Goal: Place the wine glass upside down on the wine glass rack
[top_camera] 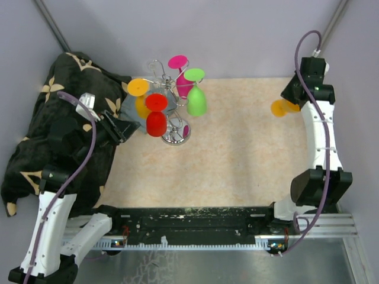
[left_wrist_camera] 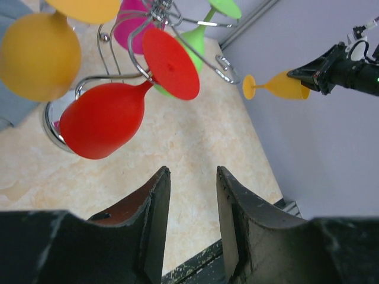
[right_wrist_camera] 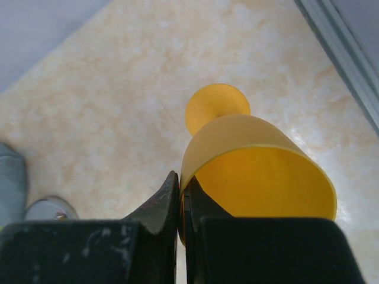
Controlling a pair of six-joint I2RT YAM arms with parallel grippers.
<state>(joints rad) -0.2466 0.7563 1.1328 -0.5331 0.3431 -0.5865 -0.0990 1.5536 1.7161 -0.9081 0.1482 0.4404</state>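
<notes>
Silver wine glass rack (top_camera: 173, 137) gleaming on beige marbled table (top_camera: 237, 154), carrying red glass (top_camera: 156, 123), orange glass (top_camera: 138, 87), magenta glass (top_camera: 177, 62), green glass (top_camera: 196, 102). Right of rack, wine glass (top_camera: 279, 108) glowing orange. Left, black cloth (top_camera: 41, 136) showing tan flowers.

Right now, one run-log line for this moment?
right gripper: shut on orange glass at rim, away from rack | left gripper: open, empty, beside rack | rack: four glasses hanging

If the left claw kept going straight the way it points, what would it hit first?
Probably the red glass hanging upside down on the wire rack, right ahead of the left gripper, its jaws open, though depth is hard to judge.
</notes>
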